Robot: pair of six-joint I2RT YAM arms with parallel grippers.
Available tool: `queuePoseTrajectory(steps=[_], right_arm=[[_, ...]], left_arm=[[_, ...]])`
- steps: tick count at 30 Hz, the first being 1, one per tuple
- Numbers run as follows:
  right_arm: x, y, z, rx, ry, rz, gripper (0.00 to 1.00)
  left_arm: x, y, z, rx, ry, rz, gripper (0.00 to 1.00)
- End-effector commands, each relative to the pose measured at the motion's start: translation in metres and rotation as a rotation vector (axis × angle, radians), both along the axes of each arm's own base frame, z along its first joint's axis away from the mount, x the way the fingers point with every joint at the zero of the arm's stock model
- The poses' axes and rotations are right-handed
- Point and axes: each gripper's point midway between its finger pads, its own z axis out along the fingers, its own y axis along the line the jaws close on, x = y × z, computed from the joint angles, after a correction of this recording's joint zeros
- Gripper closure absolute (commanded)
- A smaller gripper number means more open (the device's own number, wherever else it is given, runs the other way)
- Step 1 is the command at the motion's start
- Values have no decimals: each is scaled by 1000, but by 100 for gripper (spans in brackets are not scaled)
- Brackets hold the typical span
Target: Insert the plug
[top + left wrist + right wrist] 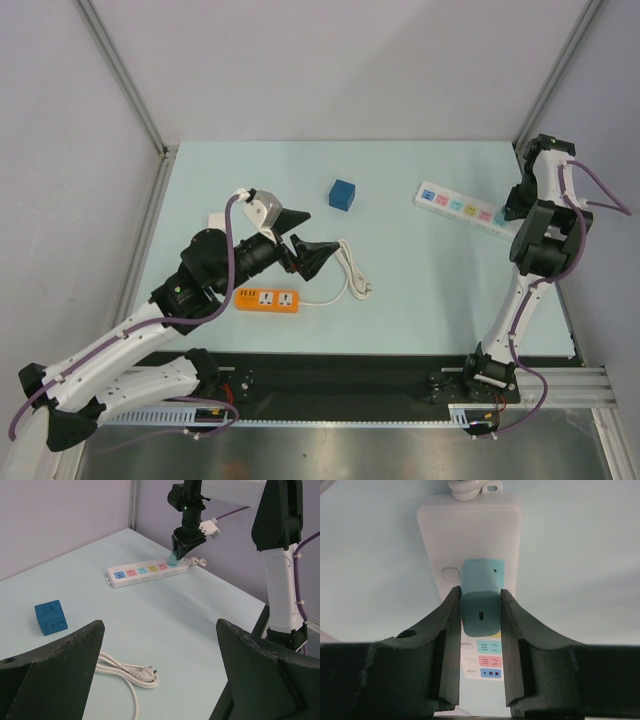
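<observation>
Teal plastic plug (480, 615), clamped in right gripper (479, 595), stands at white power strip's (435, 535) end socket; left gripper (160, 625) gapes empty.

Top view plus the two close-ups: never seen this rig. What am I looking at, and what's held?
Two robot arms are bolted at the near edge of a pale blue table. The top view looks down from above and behind them. The other two pictures come from a camera on each wrist, so the dark prongs are that arm's own fingers. On the table lie a blue cube, an orange power strip, a white cable beside it and a white power strip. The left end effector is open and holds nothing. The right end effector is shut on a teal plug at the corded end of the white power strip; how deep it sits I cannot tell.
</observation>
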Motion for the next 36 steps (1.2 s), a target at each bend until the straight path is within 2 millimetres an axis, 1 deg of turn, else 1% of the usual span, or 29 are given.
queuePoseTrajectory(steps=[1, 4, 8, 12, 13, 16, 25, 28, 30, 36], right_arm=[[-38, 19, -2, 52, 178, 12, 100], [-36, 19, -1, 44, 175, 14, 100], [-42, 18, -3, 38, 190, 1, 100], [-43, 17, -12, 37, 216, 10, 100], [-44, 18, -18, 45, 231, 16, 100], [-45, 23, -28, 63, 257, 27, 100], [-38, 23, -42, 36, 283, 50, 100], [-40, 27, -51, 43, 307, 58, 100], [-41, 28, -59, 54, 326, 58, 100], [-54, 29, -71, 60, 377, 57, 100]], left_arm=[[0, 3, 8, -11, -39, 10, 0], [0, 3, 9, -14, -41, 8, 0], [0, 5, 10, -16, -45, 11, 0], [-1, 5, 11, -18, -46, 11, 0], [-1, 5, 11, -18, -46, 10, 0], [0, 4, 10, -14, -43, 11, 0], [3, 4, 7, -5, -41, 21, 0], [3, 3, 6, -3, -40, 19, 0], [3, 3, 5, -1, -38, 21, 0], [4, 1, 2, 6, -32, 16, 0]])
